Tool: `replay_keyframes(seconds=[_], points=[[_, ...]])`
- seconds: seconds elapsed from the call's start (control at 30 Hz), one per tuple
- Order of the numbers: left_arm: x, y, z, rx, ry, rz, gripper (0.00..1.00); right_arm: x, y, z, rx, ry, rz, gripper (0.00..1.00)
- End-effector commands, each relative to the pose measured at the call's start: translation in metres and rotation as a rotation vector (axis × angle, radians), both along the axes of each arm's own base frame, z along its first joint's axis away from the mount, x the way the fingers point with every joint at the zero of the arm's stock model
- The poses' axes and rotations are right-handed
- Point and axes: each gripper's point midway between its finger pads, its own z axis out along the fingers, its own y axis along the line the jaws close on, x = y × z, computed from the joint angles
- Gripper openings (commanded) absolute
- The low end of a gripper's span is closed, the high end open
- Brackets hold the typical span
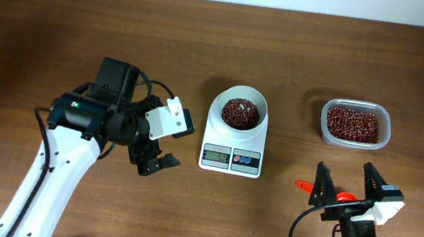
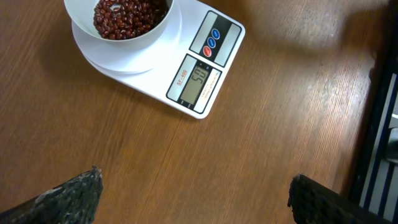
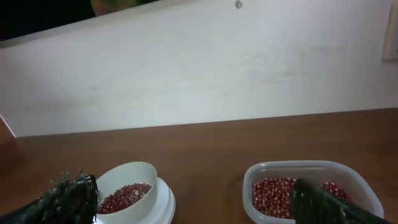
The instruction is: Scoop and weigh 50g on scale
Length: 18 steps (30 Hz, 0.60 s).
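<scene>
Scale (image 1: pixel 213 134) sits mid-frame, bowl (image 1: pixel 261 104) of beans on top, tub (image 1: pixel 387 133) at upper right. Left pincer (image 1: pixel 160 164) and right pincer (image 1: pixel 345 183) hang released, empty; hold them off the scale so the reading settles.

The left arm (image 1: pixel 41 182) pairs a white link with black joints, looped black cables and a green light; the right gripper (image 1: pixel 345 177) has black tapered fingers and a white housing.
</scene>
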Motion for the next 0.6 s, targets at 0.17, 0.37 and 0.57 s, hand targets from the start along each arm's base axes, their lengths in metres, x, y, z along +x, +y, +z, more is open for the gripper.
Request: replay_keyframes(seconds=[0.17, 0.37, 0.57], points=[[-0.002, -0.003, 0.001, -0.014, -0.006, -0.022, 0.99, 0.003, 0.003, -0.010, -0.010, -0.010, 0.012, 0.99], [-0.002, -0.003, 0.001, -0.014, -0.007, -0.022, 0.99, 0.010, 0.002, -0.029, -0.041, -0.041, 0.003, 0.99], [-0.002, -0.003, 0.001, -0.014, -0.006, -0.022, 0.99, 0.011, -0.003, -0.064, -0.160, 0.081, -0.019, 0.99]])
